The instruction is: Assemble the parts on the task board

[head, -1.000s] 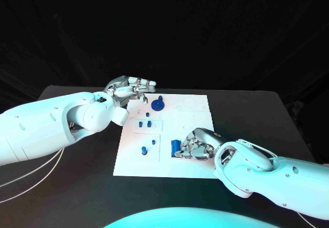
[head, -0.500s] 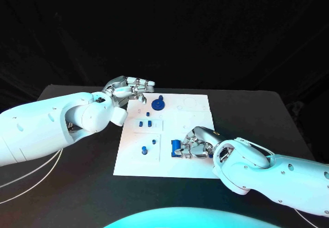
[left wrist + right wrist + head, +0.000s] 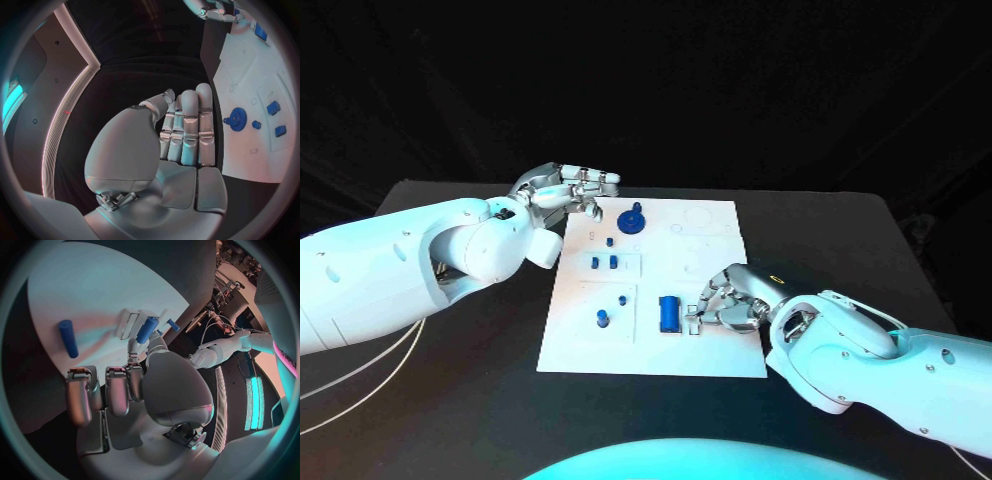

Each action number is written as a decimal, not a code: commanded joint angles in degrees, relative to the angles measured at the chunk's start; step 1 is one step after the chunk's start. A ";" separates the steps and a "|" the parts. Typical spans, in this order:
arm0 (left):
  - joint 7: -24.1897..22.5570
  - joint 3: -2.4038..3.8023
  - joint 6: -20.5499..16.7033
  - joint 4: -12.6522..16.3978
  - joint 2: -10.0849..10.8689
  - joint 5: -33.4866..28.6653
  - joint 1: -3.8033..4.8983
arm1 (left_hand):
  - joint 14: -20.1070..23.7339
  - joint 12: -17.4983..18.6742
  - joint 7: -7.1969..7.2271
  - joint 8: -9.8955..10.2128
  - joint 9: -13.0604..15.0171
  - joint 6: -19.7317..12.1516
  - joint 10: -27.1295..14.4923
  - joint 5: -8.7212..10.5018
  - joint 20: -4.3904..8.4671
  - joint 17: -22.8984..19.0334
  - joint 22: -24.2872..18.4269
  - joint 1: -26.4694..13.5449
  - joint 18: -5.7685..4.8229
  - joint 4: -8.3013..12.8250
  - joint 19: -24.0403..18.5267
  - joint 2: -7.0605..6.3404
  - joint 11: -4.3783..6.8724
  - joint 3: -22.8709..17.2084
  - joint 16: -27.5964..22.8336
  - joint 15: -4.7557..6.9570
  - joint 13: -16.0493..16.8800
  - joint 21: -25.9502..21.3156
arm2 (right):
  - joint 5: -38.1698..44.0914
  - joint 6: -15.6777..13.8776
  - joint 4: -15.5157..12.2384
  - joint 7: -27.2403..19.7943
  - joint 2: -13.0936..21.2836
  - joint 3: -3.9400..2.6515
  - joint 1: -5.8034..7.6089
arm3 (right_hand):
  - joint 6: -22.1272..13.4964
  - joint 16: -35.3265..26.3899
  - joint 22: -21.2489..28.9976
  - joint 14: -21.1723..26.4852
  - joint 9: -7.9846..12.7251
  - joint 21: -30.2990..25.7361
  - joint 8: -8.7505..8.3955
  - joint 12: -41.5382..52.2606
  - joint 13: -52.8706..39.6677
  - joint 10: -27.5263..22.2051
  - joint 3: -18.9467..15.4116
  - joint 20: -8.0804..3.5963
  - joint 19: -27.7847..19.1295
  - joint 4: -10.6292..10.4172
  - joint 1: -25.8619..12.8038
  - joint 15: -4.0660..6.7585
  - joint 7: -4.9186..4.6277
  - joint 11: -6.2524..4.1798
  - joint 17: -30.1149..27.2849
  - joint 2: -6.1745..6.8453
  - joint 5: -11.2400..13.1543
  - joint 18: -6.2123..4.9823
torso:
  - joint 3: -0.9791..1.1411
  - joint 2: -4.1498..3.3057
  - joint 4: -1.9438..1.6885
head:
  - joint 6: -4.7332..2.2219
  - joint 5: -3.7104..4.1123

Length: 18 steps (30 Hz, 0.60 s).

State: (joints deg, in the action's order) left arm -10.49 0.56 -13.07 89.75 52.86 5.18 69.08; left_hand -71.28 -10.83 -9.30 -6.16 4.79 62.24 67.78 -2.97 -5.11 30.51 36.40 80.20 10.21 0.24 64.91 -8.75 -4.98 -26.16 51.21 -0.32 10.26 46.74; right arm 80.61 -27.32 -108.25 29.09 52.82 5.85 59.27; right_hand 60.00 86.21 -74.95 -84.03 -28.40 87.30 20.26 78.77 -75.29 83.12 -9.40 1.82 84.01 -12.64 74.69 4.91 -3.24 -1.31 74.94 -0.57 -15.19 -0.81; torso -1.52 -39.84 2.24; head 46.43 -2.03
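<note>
Blk table (image 3: 473, 370) w/ white task board (image 3: 711, 250) on it

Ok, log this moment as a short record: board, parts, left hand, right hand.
board: white task board flat in the middle of the black table
parts: blue gear at the far end; blue cylinder lying near the right hand; smaller blue pieces between them
left hand: left hand over the board's far left corner, fingers close together, holding nothing visible
right hand: right hand low over the board beside the cylinder, fingers curled; it does not touch the cylinder
</note>
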 commanded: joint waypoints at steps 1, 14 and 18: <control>-0.29 0.01 0.76 0.27 0.07 -0.25 0.03 | 0.30 -0.14 -0.01 -0.35 -0.09 -0.33 -0.36 0.03 -0.11 -0.07 -0.09 -0.41 0.35 0.09 0.37 0.33 0.06 0.34 -0.35 0.02 0.05 -0.22 | 1.34 -0.66 -1.05 -2.19 2.58 -0.02 0.51 | -0.52 -0.35 -14.20 -4.36 0.18 -0.19 -0.44 -0.39 -4.61 -0.01 -0.44 -0.06 4.76 0.08 0.91 -0.41 -0.04 0.38 7.52 -0.33 -0.45 0.17 | -0.08 -0.01 -0.13 | -0.27 0.80; -0.32 -0.03 0.80 0.68 0.37 -0.25 0.03 | 0.30 -0.14 -0.01 -0.35 -0.09 -0.33 -0.36 0.03 -0.11 -0.07 -0.09 -0.41 0.35 0.09 0.37 0.33 0.06 0.34 -0.35 0.02 0.05 -0.22 | 7.95 0.43 -2.01 0.19 10.04 0.29 0.56 | 0.14 -0.37 -14.40 -4.36 1.03 0.48 -1.70 -0.96 -4.26 -0.16 -1.41 0.36 5.04 -1.34 -0.06 -0.77 -0.34 0.71 7.55 -0.96 -0.63 0.32 | -0.15 0.00 -0.24 | -0.35 2.53; -0.32 -0.03 0.86 0.70 0.34 -0.25 0.03 | 0.30 -0.14 -0.01 -0.35 -0.09 -0.33 -0.36 0.03 -0.11 -0.07 -0.09 -0.41 0.35 0.09 0.37 0.33 0.06 0.34 -0.35 0.02 0.05 -0.22 | 8.72 0.53 -1.55 1.43 10.09 0.41 0.04 | 0.34 -0.39 -14.39 -4.36 1.06 0.44 -1.73 -0.99 -4.25 -0.15 -1.61 0.37 5.02 -1.41 -0.08 -0.75 -0.30 0.68 7.52 -0.78 -0.66 0.31 | -0.24 0.00 -0.54 | -0.33 2.97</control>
State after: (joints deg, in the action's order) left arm -10.49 0.50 -13.08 90.26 53.28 5.17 69.08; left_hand -71.28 -10.83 -9.30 -6.16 4.79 62.24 67.78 -2.97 -5.11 30.51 36.40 80.20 10.22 0.24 64.91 -8.75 -4.98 -26.16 51.20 -0.32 10.25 46.74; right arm 86.26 -27.44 -109.96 28.90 62.97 6.21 59.50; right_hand 59.90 85.99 -74.93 -84.02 -27.41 87.70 18.81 77.91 -77.15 82.71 -10.85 1.83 84.00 -13.78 74.79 4.49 -3.58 -0.90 74.93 -1.22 -15.50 -0.81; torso -1.69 -39.84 1.96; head 46.07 0.73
